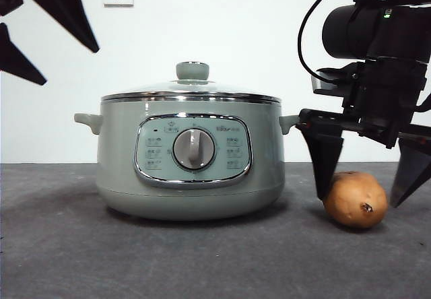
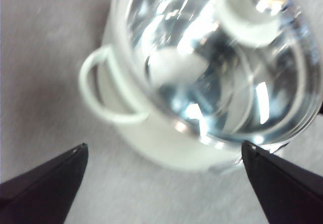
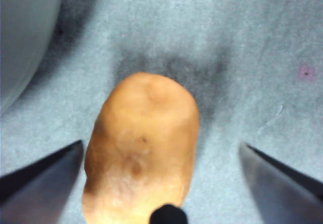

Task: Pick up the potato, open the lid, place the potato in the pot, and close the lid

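Grey tabletop: nothing done yet, the potato [image 1: 355, 199] lies between the spread right gripper [image 1: 363, 194], left gripper [image 2: 161, 183] spread above the pot's [image 1: 190, 161] closed lid [image 1: 191, 89].

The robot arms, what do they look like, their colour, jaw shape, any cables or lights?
Both are black. The right gripper has two flat jaws tapering to points, under a boxy black wrist with a round cylindrical housing, a small green light and a looping black cable. The left gripper shows as pointed black jaws in the front view's top corner; its wrist view shows the same wedge shape.

No legible text on pot [image 1: 121, 151] panel
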`<state>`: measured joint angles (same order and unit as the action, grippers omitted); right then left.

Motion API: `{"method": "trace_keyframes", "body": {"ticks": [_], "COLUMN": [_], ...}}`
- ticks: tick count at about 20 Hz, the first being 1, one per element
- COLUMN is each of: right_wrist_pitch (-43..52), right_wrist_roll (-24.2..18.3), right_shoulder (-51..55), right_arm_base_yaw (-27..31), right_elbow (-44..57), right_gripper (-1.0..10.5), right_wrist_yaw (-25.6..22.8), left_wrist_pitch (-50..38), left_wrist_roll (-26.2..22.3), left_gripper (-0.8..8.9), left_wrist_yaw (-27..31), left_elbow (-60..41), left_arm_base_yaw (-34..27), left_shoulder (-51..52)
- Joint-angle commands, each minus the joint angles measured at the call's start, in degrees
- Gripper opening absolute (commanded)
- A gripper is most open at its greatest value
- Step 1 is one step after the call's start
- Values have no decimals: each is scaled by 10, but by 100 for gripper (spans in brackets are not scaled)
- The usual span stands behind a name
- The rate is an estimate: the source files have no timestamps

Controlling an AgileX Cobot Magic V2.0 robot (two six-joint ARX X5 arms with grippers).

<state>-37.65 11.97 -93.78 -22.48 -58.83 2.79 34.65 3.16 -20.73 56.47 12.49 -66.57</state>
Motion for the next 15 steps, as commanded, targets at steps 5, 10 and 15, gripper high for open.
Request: {"method": "trace_keyframes", "body": {"ticks": [5, 10, 15], "right_wrist_pitch": [-43, -101, -151], "right_wrist_roll": [-26, -39, -47], "right_shoulder": [13, 85, 170], "right_arm_base_yaw": [0, 0, 0], "right_elbow": [-5, -5, -5], "right_gripper": [-3, -3, -3], "right_wrist_yaw": [2, 2, 2], "left_wrist_pitch": [-25, -9, -6], "left_wrist_roll": [24, 23, 22], "left_gripper": [595, 595, 595], "left_wrist_yaw": [-2, 11, 59], "left_elbow": [42, 157, 253], "left_arm_base_yaw": [40, 76, 124], "left_shoulder": [-40, -138, -233]}}
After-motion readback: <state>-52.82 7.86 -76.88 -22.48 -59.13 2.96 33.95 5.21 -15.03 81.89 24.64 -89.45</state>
